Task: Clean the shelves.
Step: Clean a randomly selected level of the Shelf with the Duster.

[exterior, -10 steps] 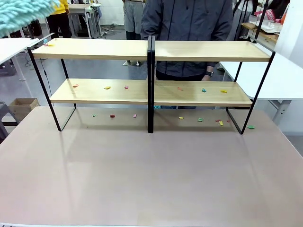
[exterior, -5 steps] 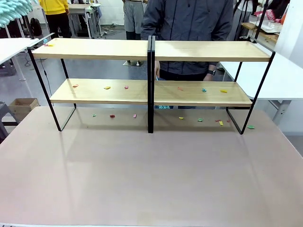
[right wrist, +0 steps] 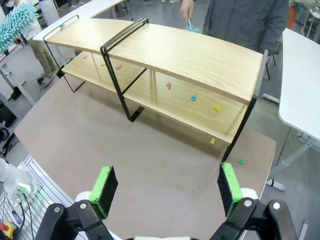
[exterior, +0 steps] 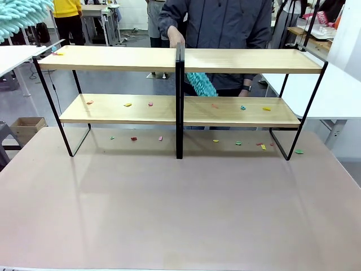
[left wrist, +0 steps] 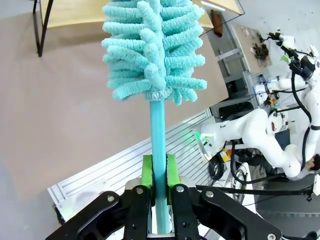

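The shelves (exterior: 180,59) stand across the far half of the table, two joined racks of light-wood boards on black frames, and also appear in the right wrist view (right wrist: 190,55). Small coloured scraps (exterior: 127,104) lie on the lower boards and on the table beneath. My left gripper (left wrist: 159,175) is shut on the handle of a fluffy teal duster (left wrist: 152,50), whose head shows high at the front view's top left (exterior: 22,14). My right gripper (right wrist: 166,189) hangs open above the table, nothing between its pads. Behind the shelves, a person holds a second teal duster (exterior: 200,84).
The person's hand (exterior: 176,36) is above the top board at the racks' joint. The brown table (exterior: 169,214) stretches bare in front of the shelves. White tables stand at left (exterior: 14,56) and right (exterior: 338,96). A cardboard box (exterior: 28,127) sits on the floor left.
The person has raised a hand to the racks' joint and brought a teal duster into view behind the middle. My duster head first drew back toward the top left corner, then came slightly back.
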Available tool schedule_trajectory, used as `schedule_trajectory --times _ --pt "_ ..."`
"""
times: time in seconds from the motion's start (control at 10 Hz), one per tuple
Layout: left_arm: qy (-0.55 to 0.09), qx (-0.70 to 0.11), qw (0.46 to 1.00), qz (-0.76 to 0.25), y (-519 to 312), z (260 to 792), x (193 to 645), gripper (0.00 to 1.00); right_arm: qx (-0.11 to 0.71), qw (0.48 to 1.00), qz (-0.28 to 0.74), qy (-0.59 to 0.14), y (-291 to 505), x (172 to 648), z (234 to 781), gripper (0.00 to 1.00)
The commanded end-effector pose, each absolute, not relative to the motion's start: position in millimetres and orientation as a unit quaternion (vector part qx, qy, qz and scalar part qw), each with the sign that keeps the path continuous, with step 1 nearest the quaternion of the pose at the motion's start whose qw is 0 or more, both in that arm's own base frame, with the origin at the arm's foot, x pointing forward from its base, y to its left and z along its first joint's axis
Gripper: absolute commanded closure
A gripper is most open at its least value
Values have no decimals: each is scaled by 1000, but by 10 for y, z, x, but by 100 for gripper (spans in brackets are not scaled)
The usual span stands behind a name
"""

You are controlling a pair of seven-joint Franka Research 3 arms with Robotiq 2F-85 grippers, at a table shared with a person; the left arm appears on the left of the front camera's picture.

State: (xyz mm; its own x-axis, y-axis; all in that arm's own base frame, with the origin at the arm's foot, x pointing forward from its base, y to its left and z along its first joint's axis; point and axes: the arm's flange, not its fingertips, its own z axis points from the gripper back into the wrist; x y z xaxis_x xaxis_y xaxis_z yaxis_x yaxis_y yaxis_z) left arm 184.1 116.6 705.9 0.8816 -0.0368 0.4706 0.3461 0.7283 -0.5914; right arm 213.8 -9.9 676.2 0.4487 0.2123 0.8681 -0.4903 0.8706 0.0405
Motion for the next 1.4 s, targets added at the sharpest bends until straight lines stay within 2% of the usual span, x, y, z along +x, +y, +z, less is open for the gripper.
schedule_trajectory --times 0.0,0.2,0.3,0.4,0.5,0.8,1.0,1.3 --pt "-192 -355 905 -136 1032 7107 2064 88 146 839 210 -481 -98 2135 6755 0" --pt "-152 -312 924 -163 518 7191 2584 88 146 839 210 -481 -98 2135 6755 0" --pt "-153 -280 933 -166 175 7214 2826 88 146 839 210 -481 -98 2135 6755 0" --pt "-156 -270 936 -165 -145 7250 3076 88 146 839 210 -481 -98 2135 6755 0" --pt "-200 -244 941 -119 -306 7290 3241 88 146 839 210 -481 -98 2135 6755 0" --pt "-238 -158 958 -37 -540 7152 3481 88 146 839 210 -481 -98 2135 6755 0" --pt "-245 -108 963 -42 -639 7038 3570 88 146 839 210 -481 -98 2135 6755 0" --pt "-205 -51 976 -52 -645 6978 3676 88 146 839 210 -481 -98 2135 6755 0"
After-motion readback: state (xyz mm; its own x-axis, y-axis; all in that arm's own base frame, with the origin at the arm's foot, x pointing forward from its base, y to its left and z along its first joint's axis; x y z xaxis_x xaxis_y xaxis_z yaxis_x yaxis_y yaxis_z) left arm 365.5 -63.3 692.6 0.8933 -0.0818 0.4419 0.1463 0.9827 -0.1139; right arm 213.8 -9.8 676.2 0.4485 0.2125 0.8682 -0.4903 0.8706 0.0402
